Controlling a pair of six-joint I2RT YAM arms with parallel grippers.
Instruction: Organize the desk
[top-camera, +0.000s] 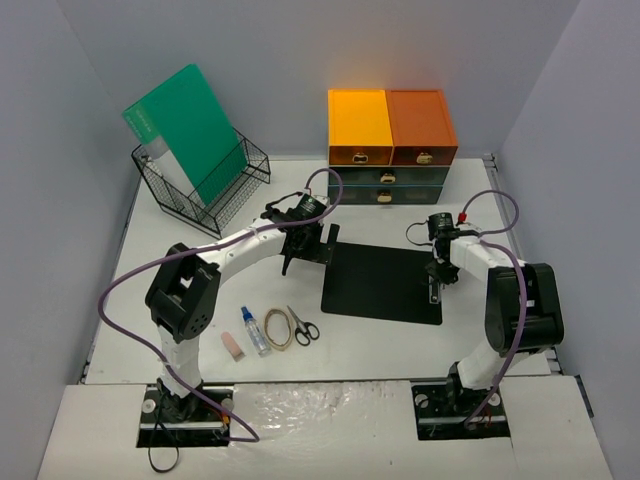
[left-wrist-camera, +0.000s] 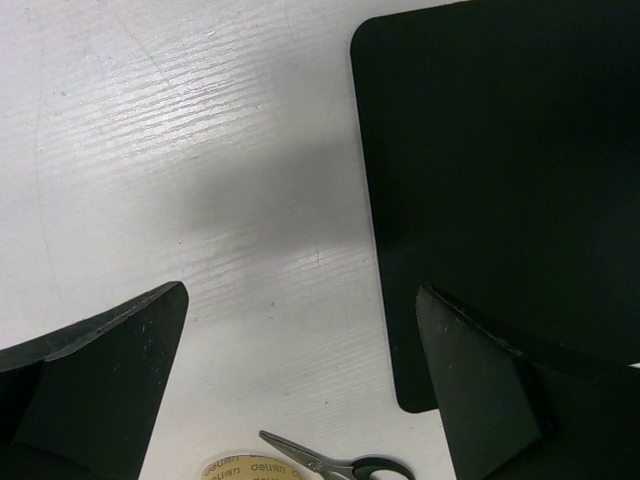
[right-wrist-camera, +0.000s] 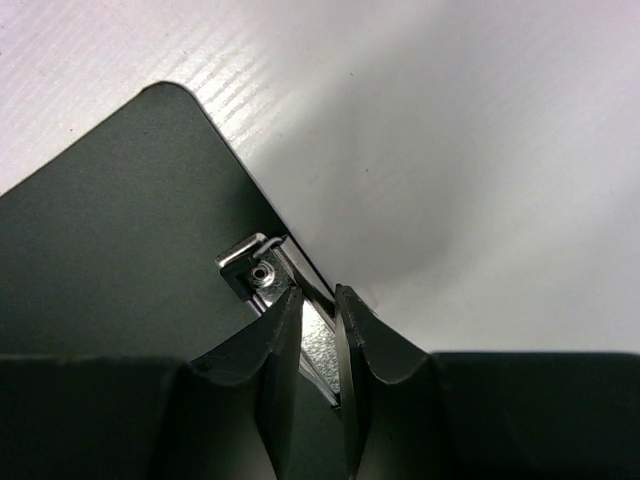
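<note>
The white desk (top-camera: 380, 340) bears a black clipboard (top-camera: 385, 282) at its middle, its metal clip (right-wrist-camera: 262, 270) on the right edge. My right gripper (top-camera: 436, 283) is down at that edge and shut on the clip; in the right wrist view its fingertips (right-wrist-camera: 318, 300) pinch the silver clip on the board (right-wrist-camera: 120, 230). My left gripper (top-camera: 305, 250) hangs open and empty over the bare desk just left of the clipboard (left-wrist-camera: 500, 170). In its wrist view the gripper (left-wrist-camera: 300, 390) has its jaws wide apart.
Scissors (top-camera: 303, 327), a tape roll (top-camera: 279, 328), a small bottle (top-camera: 254, 330) and a pink eraser (top-camera: 232, 346) lie at the front left. A black wire basket (top-camera: 200, 190) with a green folder (top-camera: 190, 130) stands back left. An orange-topped drawer unit (top-camera: 390, 130) stands at the back.
</note>
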